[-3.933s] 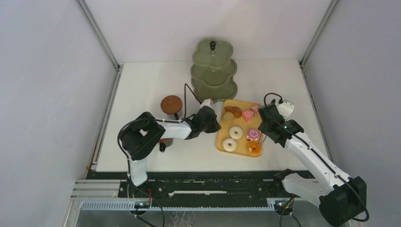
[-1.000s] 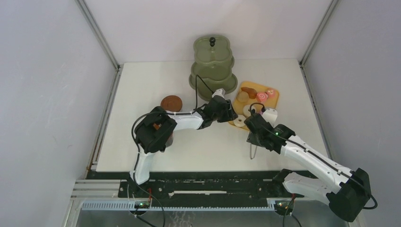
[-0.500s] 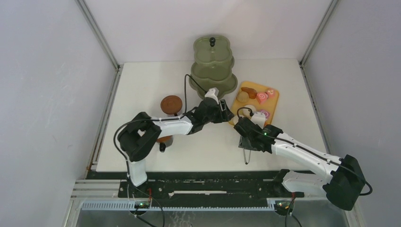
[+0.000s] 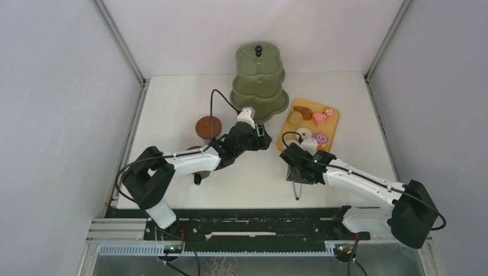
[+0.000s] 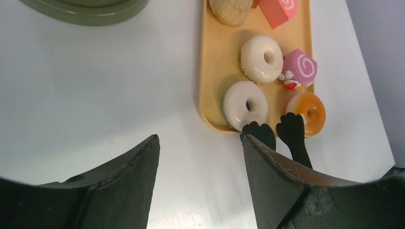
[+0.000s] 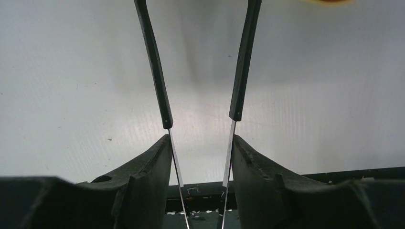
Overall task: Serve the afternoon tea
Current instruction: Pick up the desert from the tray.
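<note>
- Right gripper (image 6: 200, 138) brackets the black tongs (image 6: 155, 71), one finger against each arm from outside, squeezing lightly; the tong tips stand slightly apart at the near edge of the orange tray (image 5: 210, 71)
- Left gripper (image 5: 200, 138) hangs spread and empty, just left of the tray
- A white donut (image 5: 245, 104) lies just beyond the tips; straddle it squarely, squeeze evenly, lift clear of the rim
- The green stand (image 4: 259, 80) sits far-left of the tray; carry level

One pair of black tongs (image 6: 155, 71), arms spread, slim metal strips at the rear, rounded tips at the near short edge of the tray. One flat orange-yellow tray (image 5: 210, 71), rectangular, lying on the white tabletop (image 4: 172, 103).
</note>
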Available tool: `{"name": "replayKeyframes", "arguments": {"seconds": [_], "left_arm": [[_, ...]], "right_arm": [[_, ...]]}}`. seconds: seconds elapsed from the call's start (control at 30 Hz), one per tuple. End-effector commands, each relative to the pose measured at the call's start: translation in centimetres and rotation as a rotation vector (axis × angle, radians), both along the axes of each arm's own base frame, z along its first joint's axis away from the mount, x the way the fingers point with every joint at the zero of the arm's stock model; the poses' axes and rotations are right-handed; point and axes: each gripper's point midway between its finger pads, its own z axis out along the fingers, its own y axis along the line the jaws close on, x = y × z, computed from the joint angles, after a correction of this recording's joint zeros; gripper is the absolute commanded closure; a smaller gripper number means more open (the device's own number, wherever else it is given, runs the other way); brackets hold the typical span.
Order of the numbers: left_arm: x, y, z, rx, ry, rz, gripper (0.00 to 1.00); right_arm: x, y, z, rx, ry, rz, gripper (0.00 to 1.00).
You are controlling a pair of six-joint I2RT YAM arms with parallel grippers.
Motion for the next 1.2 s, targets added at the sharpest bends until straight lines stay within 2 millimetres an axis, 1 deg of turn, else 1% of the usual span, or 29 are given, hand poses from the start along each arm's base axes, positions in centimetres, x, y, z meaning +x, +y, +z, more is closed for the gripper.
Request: {"name": "replayKeyframes", "arguments": {"seconds": [0.0,0.33,0.53,0.83,0.93,1.07,1.17], "left_arm": [[0.4,2.1,1.9,0.030,-0.084,0.037,0.31],[-0.1,4.2,2.6,0.072,-0.109,0.067,0.29],[-0.3,5.2,2.6,0.098,-0.120,0.082,0.29],[-0.5,6.0,2.5,0.104,-0.122,0.097,0.29],[-0.5,6.0,2.4,0.102,-0.119,0.098,0.29],[-0.6,6.2,2.4,0.104,-0.120,0.103,0.29],[-0.6,6.5,2.6,0.107,-0.123,0.111,0.29]], "right_arm": [[1.8,1.6,1.3,0.035,-0.054,0.009,0.45],[3.2,2.1,1.4,-0.008,-0.059,0.020,0.45],[4.0,1.8,1.1,-0.016,-0.053,0.009,0.46],[5.0,1.6,0.7,-0.014,-0.051,0.001,0.49],[5.2,1.7,0.6,-0.011,-0.050,0.005,0.50],[5.3,1.6,0.4,-0.018,-0.046,0.010,0.54],[5.2,1.6,0.6,-0.017,-0.047,0.017,0.64]]}}
